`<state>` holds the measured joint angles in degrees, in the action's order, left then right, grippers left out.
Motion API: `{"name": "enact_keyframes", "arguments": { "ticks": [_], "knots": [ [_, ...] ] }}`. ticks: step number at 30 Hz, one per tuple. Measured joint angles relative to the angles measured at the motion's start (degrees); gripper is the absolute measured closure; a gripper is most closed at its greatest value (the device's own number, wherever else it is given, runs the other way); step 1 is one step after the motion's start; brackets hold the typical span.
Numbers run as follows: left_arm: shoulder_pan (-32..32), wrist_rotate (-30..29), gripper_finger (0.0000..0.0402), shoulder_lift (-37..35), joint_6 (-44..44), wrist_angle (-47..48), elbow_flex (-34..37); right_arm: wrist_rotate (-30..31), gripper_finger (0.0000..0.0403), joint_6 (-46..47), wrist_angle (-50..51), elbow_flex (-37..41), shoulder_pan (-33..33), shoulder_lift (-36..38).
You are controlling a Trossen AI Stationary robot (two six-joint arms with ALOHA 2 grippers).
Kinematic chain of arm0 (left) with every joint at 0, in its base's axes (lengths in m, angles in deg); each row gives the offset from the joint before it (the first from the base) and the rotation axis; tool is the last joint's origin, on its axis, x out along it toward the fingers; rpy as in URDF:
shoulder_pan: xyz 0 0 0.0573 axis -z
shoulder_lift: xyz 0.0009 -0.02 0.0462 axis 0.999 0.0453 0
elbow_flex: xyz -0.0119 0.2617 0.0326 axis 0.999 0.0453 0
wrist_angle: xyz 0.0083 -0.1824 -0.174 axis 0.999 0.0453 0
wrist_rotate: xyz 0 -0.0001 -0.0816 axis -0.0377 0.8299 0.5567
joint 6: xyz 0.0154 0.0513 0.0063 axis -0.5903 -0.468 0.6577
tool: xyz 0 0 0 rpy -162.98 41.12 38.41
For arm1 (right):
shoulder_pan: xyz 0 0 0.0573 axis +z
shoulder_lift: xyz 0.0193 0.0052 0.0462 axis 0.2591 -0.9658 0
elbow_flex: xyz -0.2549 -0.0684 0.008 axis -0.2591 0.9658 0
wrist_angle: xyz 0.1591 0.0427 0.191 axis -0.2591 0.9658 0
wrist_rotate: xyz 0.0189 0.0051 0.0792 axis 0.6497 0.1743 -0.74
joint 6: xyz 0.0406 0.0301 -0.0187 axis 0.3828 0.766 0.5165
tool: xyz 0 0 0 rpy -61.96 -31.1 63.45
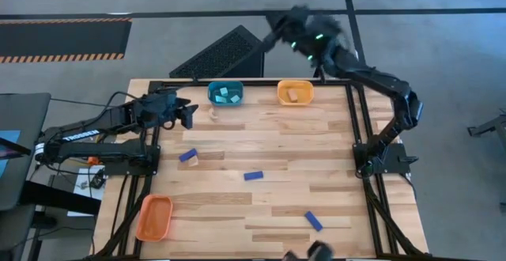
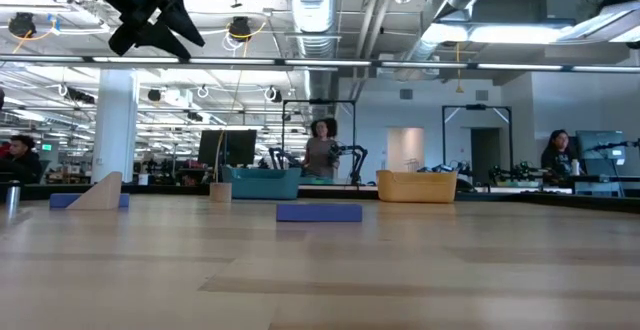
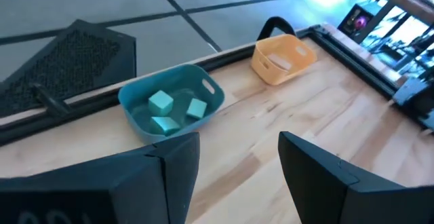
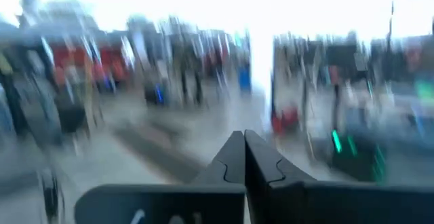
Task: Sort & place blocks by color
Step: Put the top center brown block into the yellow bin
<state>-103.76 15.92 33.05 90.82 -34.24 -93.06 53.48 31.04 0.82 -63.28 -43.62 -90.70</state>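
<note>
Three dark blue blocks lie flat on the wooden table (image 1: 269, 146): one at mid-left (image 1: 188, 156), one in the middle (image 1: 253, 175), one near the front right (image 1: 314, 221). A small tan block (image 1: 212, 113) sits near the teal tray (image 1: 225, 93), which holds cyan blocks (image 3: 163, 105). The far orange tray (image 1: 295, 93) holds a tan block (image 3: 278, 61). My left gripper (image 3: 237, 176) hangs open above the table's far left, pointing at the teal tray. My right gripper (image 4: 244, 153) is shut on nothing, raised high beyond the far edge (image 1: 278, 25).
A second orange tray (image 1: 154, 217) stands at the front left corner. A black mesh panel (image 1: 221, 55) lies on the floor beyond the far edge. In the low view a tan wedge (image 2: 100, 192) stands in front of a blue block. People sit and stand in the room behind.
</note>
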Motion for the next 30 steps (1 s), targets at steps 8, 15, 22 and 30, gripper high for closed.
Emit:
{"name": "enact_keyframes", "arguments": {
  "ticks": [8,15,22,30],
  "knots": [
    [0.0,-0.3,0.0215,0.0,-4.7,-5.9,0.0,-3.6,0.0398,-0.6,3.8,-4.9,-3.5,0.3],
    [0.0,-3.4,0.0214,-0.1,-10.7,-11.3,0.0,-13.1,0.0398,7.2,9.8,7.1,3.0,-1.8],
    [0.0,-5.3,0.0214,1.6,-4.7,-1.2,3.3,-12.5,0.0399,17.7,-6.5,18.9,12.6,-11.3],
    [0.0,-2.8,0.0214,3.4,-0.3,-2.5,9.1,-10.7,0.04,19.7,-9.4,13.4,18.4,-29.3]
  ]
}}
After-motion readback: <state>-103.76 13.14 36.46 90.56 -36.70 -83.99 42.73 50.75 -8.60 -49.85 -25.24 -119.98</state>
